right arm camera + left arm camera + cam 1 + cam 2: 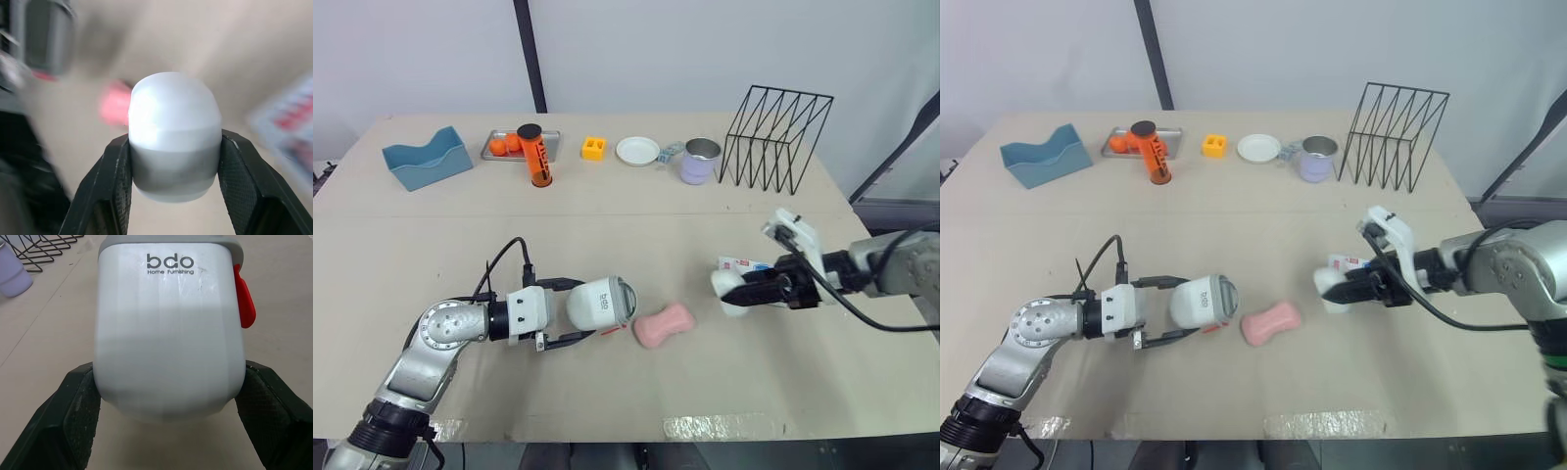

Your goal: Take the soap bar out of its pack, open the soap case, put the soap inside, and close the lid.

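Note:
My left gripper (pixel 590 311) is shut on the white soap case (pixel 599 304), held on its side just over the table; its grey rim and red latch (pixel 243 298) face the pink soap bar (pixel 664 325). The bare soap bar lies on the table between both grippers. My right gripper (pixel 744 291) is shut on a rounded white lid (pixel 173 132), a short way right of the soap. The red and white soap pack (pixel 745 264) lies flat behind that gripper.
Along the back stand a blue holder (pixel 426 157), a metal tray (pixel 553 147) with orange fruit, an orange bottle (pixel 535 155), a yellow block (pixel 594 148), a white plate (pixel 637 150), a lilac cup (pixel 701 160) and a black wire rack (pixel 775 137).

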Controlling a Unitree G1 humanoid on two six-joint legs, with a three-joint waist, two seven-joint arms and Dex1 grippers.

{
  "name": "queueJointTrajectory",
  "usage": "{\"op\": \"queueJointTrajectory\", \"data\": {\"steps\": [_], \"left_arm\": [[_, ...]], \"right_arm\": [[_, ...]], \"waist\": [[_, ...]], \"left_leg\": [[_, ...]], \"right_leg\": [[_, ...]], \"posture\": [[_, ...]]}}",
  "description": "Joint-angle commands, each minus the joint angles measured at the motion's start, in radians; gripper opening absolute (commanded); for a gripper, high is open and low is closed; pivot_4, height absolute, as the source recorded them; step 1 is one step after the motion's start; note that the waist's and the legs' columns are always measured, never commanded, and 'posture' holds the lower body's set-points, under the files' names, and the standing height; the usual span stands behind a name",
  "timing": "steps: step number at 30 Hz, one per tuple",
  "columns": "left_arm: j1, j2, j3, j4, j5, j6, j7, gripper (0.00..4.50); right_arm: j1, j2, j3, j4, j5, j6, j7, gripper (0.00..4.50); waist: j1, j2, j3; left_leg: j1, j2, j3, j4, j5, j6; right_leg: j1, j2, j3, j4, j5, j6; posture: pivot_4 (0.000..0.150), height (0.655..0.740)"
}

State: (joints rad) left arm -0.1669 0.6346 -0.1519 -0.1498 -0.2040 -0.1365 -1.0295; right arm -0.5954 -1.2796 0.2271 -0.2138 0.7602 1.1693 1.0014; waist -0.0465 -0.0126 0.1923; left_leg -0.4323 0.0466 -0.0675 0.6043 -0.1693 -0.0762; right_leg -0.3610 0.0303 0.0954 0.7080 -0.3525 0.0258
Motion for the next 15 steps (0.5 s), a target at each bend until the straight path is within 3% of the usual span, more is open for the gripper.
{"op": "queueJointTrajectory", "data": {"steps": [1, 8, 15], "left_arm": [[-0.004, -0.007, 0.013, -0.010, -0.015, -0.004, 0.005, 3.63], [-0.007, -0.013, 0.012, -0.003, -0.011, -0.007, 0.003, 3.63], [-0.009, -0.013, 0.013, 0.000, -0.009, -0.008, 0.001, 3.63]], "right_arm": [[0.025, -0.096, 0.070, -0.061, -0.203, -0.214, 0.114, 1.91], [0.077, -0.114, 0.076, -0.126, -0.339, -0.300, 0.179, 1.91], [0.108, -0.043, 0.065, -0.147, -0.364, -0.286, 0.173, 1.91]], "waist": [[-0.002, 0.000, 0.000], [-0.001, 0.000, 0.000], [0.000, 0.000, 0.000]], "left_leg": [[0.000, 0.000, 0.000, 0.000, 0.000, 0.000], [0.000, 0.001, 0.004, 0.000, 0.000, 0.000], [0.000, 0.000, 0.004, 0.000, 0.000, 0.000]], "right_leg": [[0.000, 0.000, 0.000, 0.000, 0.000, 0.000], [-0.002, 0.000, 0.003, 0.002, 0.000, 0.000], [-0.002, -0.001, 0.003, 0.003, 0.003, -0.005]], "posture": [[0.150, 0.7400], [0.150, 0.7400], [0.150, 0.7400]]}}
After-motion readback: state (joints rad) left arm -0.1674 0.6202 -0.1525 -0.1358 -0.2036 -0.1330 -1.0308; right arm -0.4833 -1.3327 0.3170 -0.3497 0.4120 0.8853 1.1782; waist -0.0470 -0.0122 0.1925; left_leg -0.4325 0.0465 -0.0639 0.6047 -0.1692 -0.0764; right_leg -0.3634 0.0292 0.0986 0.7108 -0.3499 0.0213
